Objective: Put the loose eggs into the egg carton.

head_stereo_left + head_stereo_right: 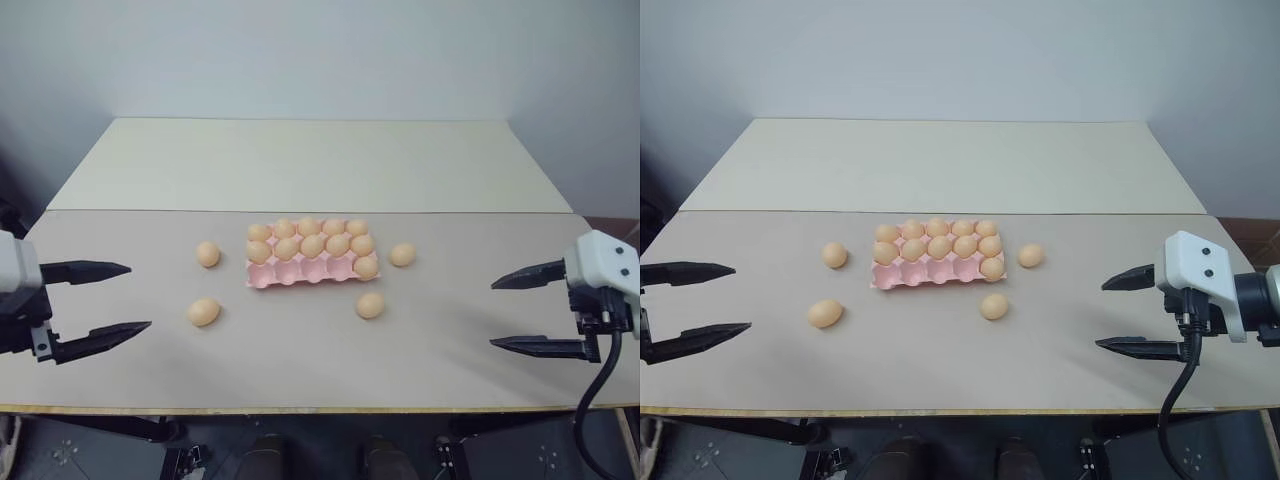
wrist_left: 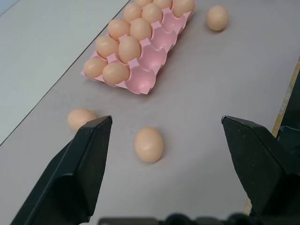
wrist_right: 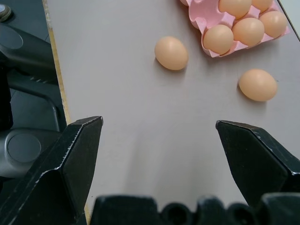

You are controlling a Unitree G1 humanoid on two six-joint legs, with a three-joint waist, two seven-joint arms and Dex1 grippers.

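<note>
- The egg carton (image 1: 300,271) is a pale pink moulded tray, rectangular and lidless, with rounded cups parted by small raised peaks. It lies flat at the middle of the table's near panel.
- Its far and middle rows are full of smooth, oval, orange-tan eggs. In the near row only the cup at the robot's right end holds an egg (image 1: 366,267). The other four near cups (image 1: 290,273) are bare pink hollows.
- Four loose eggs lie on the table around the carton, all alike in matte tan shell and oval shape.
- One loose egg (image 1: 208,254) lies just left of the carton, apart from it.
- A second (image 1: 204,312) lies nearer the front edge on the left, between the carton and the left gripper.
- A third (image 1: 402,255) sits just right of the carton's right end.
- A fourth (image 1: 370,305) lies in front of the carton's right corner, not touching it.
- The table (image 1: 300,170) is a matte surface of two panels, a paler cream one beyond and a greyish beige one in front, with a thin wood-coloured front edge.
- The left gripper (image 1: 110,298) hangs over the table's left side, its two black tapered fingers spread wide and holding nothing.
- The right gripper (image 1: 510,313) hangs over the right side, its wedge-shaped black fingers likewise spread wide and empty, with a white housing behind them.
</note>
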